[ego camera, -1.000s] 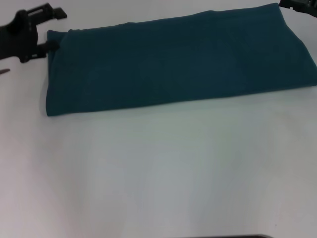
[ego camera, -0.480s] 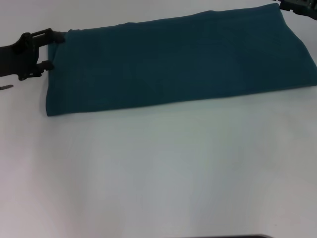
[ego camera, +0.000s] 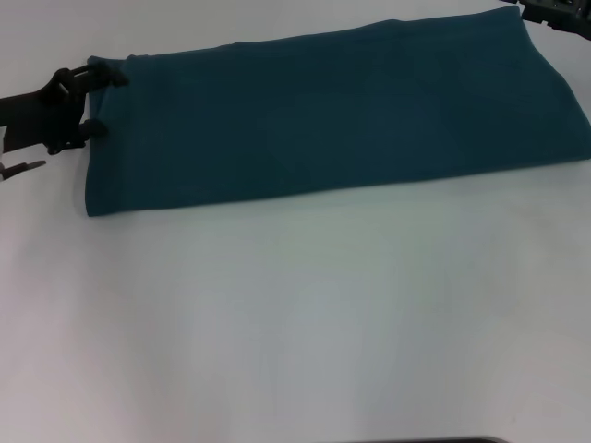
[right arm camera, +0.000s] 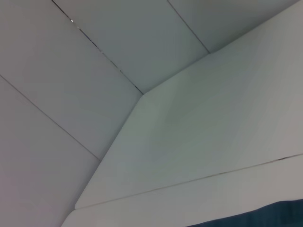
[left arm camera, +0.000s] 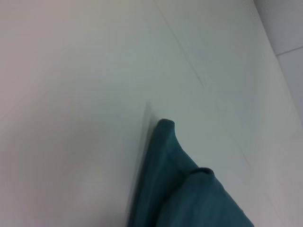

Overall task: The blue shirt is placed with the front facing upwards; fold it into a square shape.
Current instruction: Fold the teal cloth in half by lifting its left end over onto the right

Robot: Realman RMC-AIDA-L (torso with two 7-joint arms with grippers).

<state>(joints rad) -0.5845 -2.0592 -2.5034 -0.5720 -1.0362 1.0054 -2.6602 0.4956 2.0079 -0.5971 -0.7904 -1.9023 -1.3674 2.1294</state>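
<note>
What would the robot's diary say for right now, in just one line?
blue shirt: folded into long band on white table | left gripper: open, at shirt's left end | right gripper: at shirt's far right corner

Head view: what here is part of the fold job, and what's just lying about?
Job:
- blue shirt, folded into a long band
- left gripper, open at the shirt's left end
- right gripper, at its far right corner

Lying about:
- only the white table

A plain white table [ego camera: 305, 323] fills the head view. The right wrist view shows pale wall panels [right arm camera: 94, 52] beyond its edge.
</note>
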